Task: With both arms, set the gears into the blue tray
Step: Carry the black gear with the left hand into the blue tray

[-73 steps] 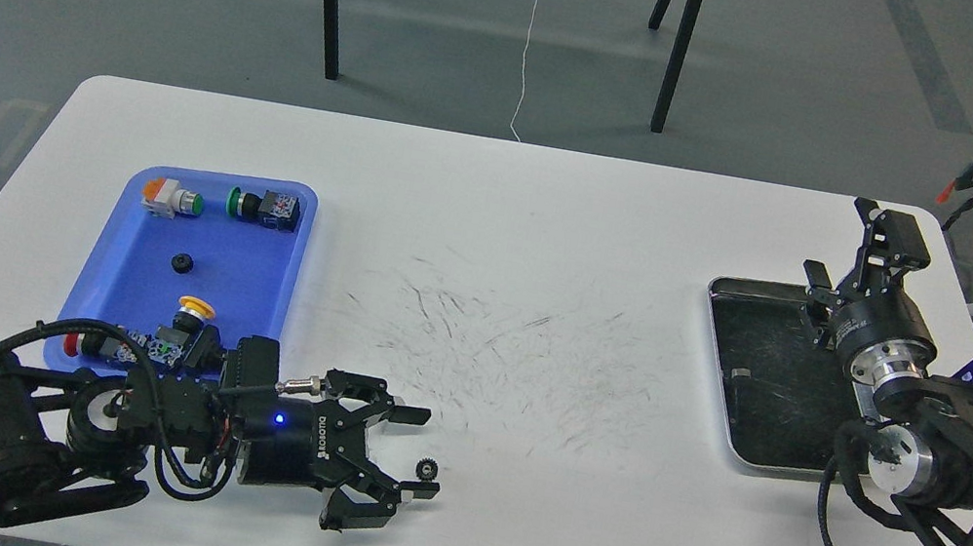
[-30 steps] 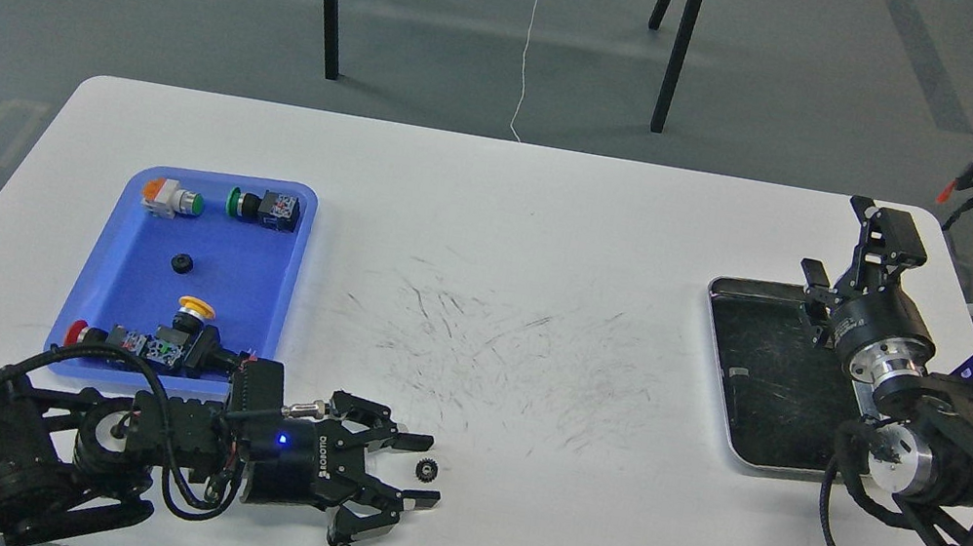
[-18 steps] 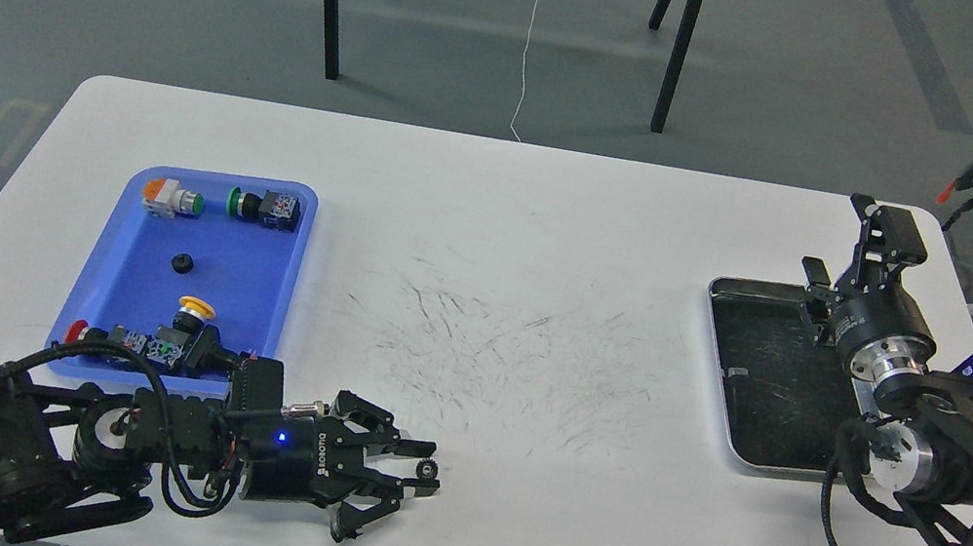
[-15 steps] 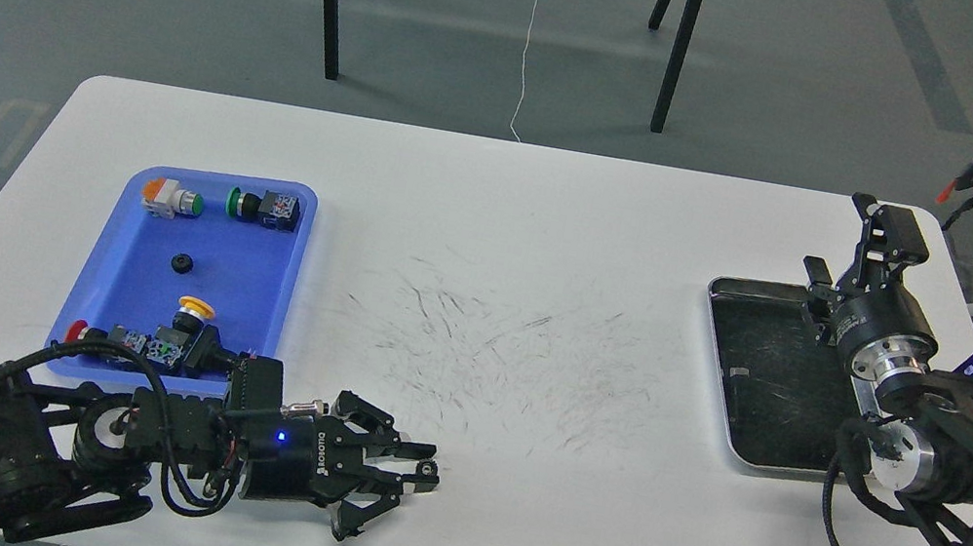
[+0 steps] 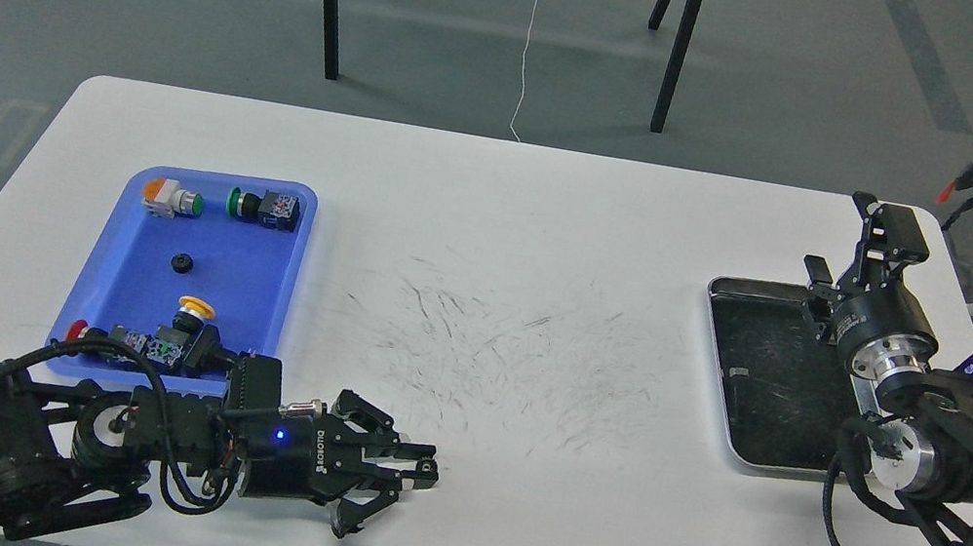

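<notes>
My left gripper (image 5: 422, 472) has its jaws pinched on the gear (image 5: 428, 471), low on the surface. I'd lift straight, then swing to 10 o'clock over the blue tray (image 5: 137, 294), w/o squeezing harder. Right gripper (image 5: 861, 252) jaws: wide open.

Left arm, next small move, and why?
Probably lift straight up a little. The left gripper looks closed at table level where a gear would sit between its fingers, though the gear is hidden. One gear already lies in the blue tray.

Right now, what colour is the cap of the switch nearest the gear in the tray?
Yellow, on the switch just below the gear; head view.
</notes>
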